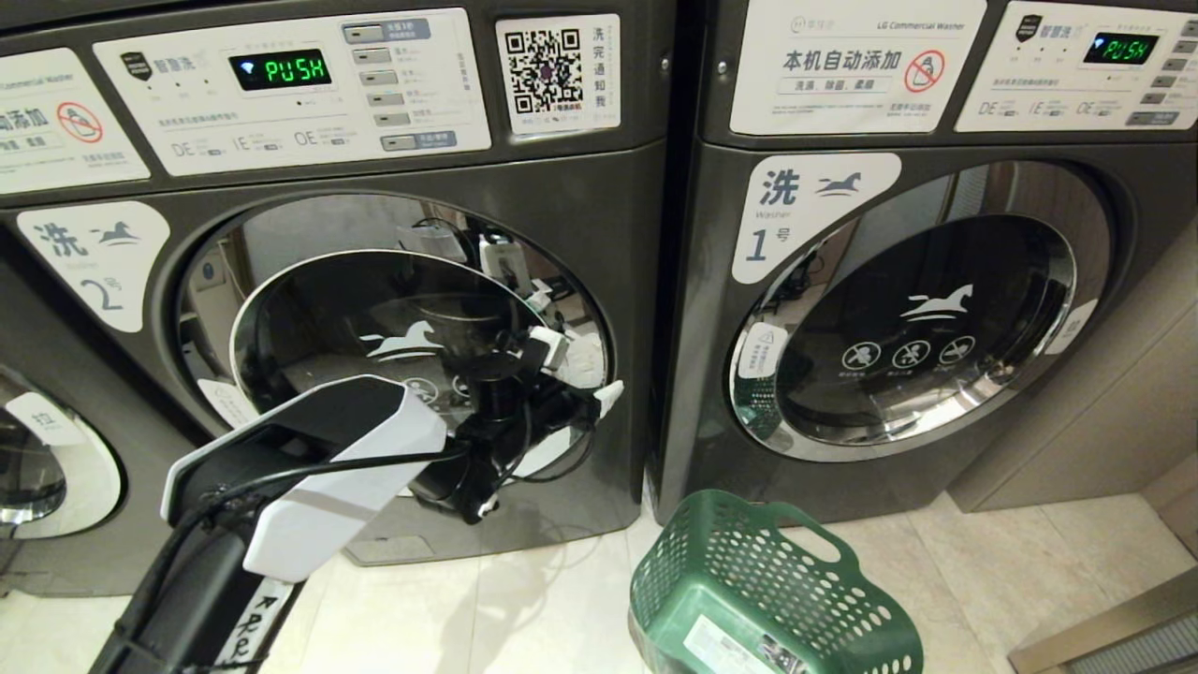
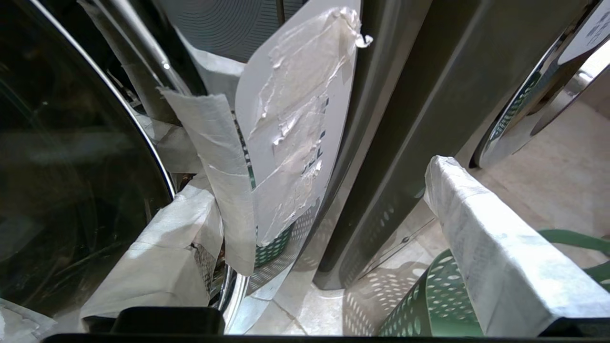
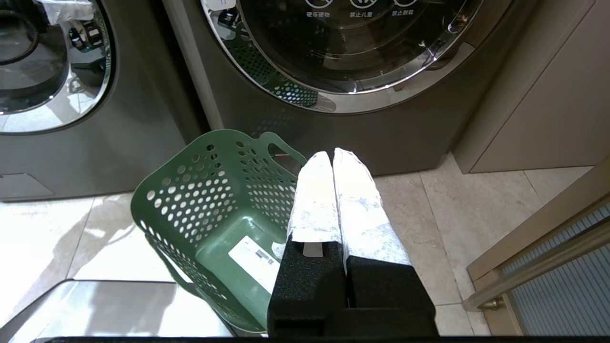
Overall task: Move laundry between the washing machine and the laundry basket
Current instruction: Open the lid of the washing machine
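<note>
The washing machine (image 1: 599, 234) marked 2 has its round glass door (image 1: 374, 318) closed. My left gripper (image 1: 580, 365) is open at the door's right edge. In the left wrist view, one taped finger (image 2: 162, 257) lies by the chrome rim and the other (image 2: 500, 252) stands well apart from it. Nothing is between them. A taped white label (image 2: 295, 119) sits on the rim there. The green laundry basket (image 1: 767, 599) stands on the floor between the two machines and its inside (image 3: 219, 214) is empty. My right gripper (image 3: 332, 159) hangs shut beside the basket. The laundry is out of view.
The like machine marked 1 (image 1: 917, 309) stands to the right with its door closed, and a third one (image 1: 37, 468) shows at the far left. A beige cabinet (image 1: 1104, 412) and a metal-framed panel (image 3: 548, 252) border the tiled floor on the right.
</note>
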